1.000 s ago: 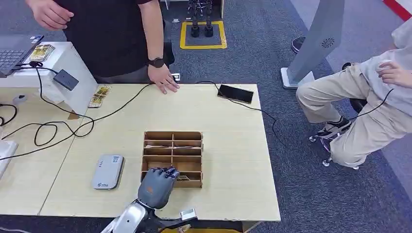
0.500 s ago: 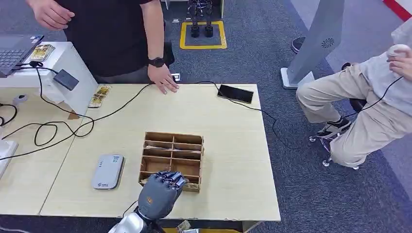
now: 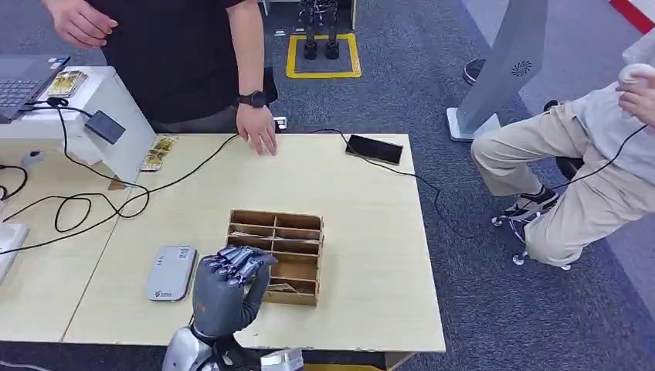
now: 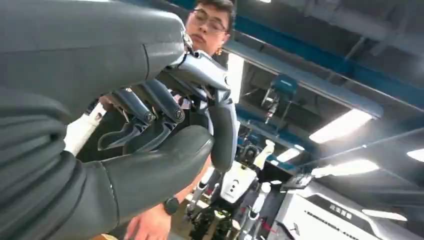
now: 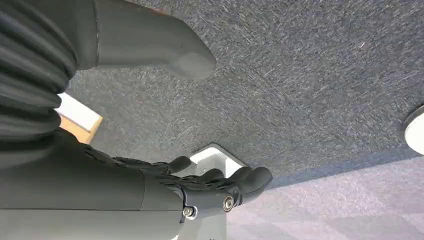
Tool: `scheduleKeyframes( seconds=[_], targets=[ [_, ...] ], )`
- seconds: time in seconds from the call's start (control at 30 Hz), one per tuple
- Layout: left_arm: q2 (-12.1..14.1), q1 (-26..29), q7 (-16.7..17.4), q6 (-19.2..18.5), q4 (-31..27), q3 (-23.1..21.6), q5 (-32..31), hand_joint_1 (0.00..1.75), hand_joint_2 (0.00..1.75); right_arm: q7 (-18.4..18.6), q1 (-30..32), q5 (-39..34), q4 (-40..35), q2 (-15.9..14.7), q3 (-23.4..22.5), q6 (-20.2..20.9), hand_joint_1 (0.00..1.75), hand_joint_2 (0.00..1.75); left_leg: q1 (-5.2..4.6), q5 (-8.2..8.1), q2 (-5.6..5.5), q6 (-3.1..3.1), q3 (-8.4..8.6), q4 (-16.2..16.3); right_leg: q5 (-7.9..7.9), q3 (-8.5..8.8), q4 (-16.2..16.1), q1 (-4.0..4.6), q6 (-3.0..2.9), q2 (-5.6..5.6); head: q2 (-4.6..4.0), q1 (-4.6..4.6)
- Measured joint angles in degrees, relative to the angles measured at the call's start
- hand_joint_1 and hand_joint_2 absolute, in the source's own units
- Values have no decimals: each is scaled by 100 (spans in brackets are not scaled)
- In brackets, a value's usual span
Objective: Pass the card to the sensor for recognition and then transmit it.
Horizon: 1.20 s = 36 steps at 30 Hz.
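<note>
Wooden rack [image 3: 287, 246] beside the left hand [image 3: 224, 284], whose curled fingers hold nothing visible; a cardless sensor [image 3: 171, 272] pass risks failure.

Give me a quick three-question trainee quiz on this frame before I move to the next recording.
1. True or false: the grey sensor lies on the table to the right of the wooden organizer.
2. What lies near the table's far edge with a cable running across it? A) black phone B) mug C) stapler
3. Fill in: in the head view, the left hand is at the organizer's ____ side.

Key: 1 false, it lies to the left; 2 A; 3 left.
</note>
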Motion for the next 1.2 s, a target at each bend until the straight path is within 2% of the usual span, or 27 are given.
scheduleKeyframes(
  seconds=[0.13,0.17,0.2,0.4,1.2],
  targets=[
    [-31,18,-17,9,-13,148,201,175,175,-7,0,11,0,0,0,-2,0,175,0,0,-1,0,-1,0,0,-1,0,1,0,-2,0,-4],
    [-33,19,-15,9,-13,168,198,141,175,-7,-1,15,0,0,0,-2,0,175,1,0,-1,0,0,0,0,-1,0,1,0,-2,0,-2],
    [-35,20,-15,11,-13,190,196,0,175,-7,-2,17,0,0,0,-2,0,175,1,0,1,0,0,0,0,0,0,1,0,-2,0,-4],
    [-59,22,-35,13,-15,400,-481,0,175,-50,-3,92,26,0,0,-2,0,175,0,0,0,0,-1,0,0,0,0,0,0,-3,0,-4],
    [-72,20,-26,13,-15,524,-564,0,175,-63,-5,116,74,0,0,0,0,175,0,0,0,0,-2,0,0,-1,0,0,0,-2,0,-4]
  ],
)
